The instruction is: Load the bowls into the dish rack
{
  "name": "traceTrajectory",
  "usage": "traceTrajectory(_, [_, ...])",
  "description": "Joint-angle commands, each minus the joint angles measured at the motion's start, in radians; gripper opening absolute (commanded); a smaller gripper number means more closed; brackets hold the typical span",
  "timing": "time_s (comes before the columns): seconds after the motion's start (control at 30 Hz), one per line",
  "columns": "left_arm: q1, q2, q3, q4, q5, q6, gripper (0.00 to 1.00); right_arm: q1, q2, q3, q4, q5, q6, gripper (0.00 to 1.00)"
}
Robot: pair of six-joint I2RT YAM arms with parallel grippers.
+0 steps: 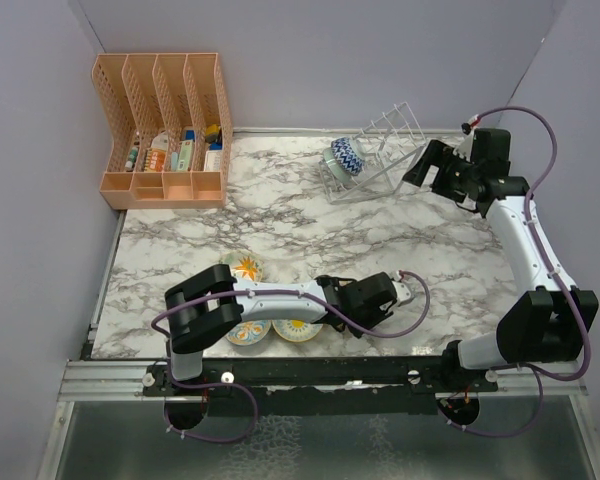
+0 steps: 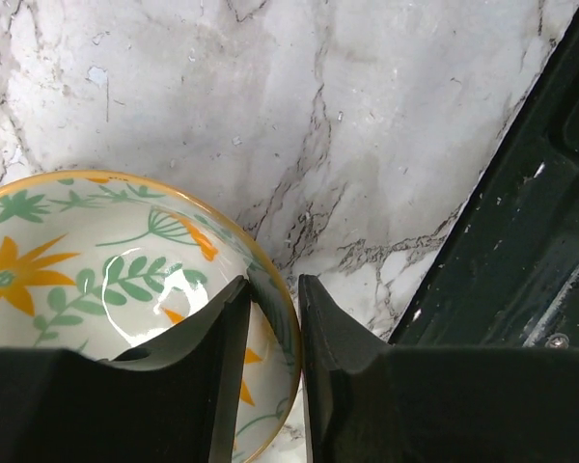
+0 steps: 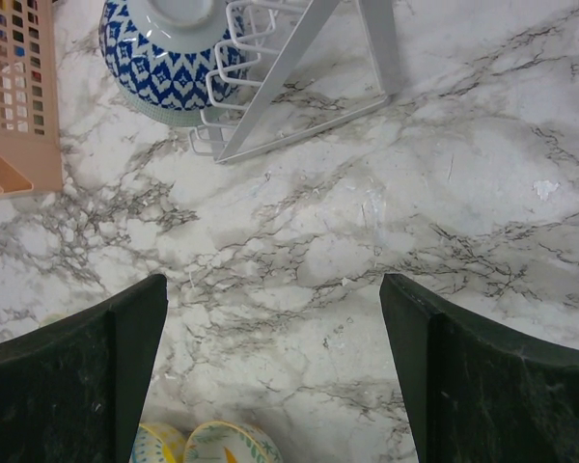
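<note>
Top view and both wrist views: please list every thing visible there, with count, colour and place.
zigzag bowl: one, blue and white, lying in the rack
floral bowls: four, cream with orange and yellow, near edge, by the left arm
rack: one, white wire, far side, right of centre
organizer: one, orange, far left corner
small items: several, mixed colours, inside the organizer
table: one, white and grey marble
left arm: black and white, low at the near edge; jaws narrow, astride a floral bowl's rim, pinch unclear
right arm: black and white, reaching to the rack; jaws wide open, empty
</note>
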Motion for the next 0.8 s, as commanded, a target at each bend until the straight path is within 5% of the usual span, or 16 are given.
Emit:
traceTrajectory(0.0, [0.000,0.002,0.014,-0.025,-0.046,0.028,0.00,-0.004,-0.009,0.052,-0.020,0.052,-0.020,0.92])
traceTrajectory(0.37, [0.030,-0.084,0.179,-0.115,-0.162,0.084,0.00,-0.023,-0.008,0.073,-0.017,0.080,0.025,0.91])
traceTrajectory(0.77, [0.292,-0.217,0.287,-0.064,0.090,-0.037,0.00,-0.071,-0.042,0.053,-0.035,0.113,0.024,0.91])
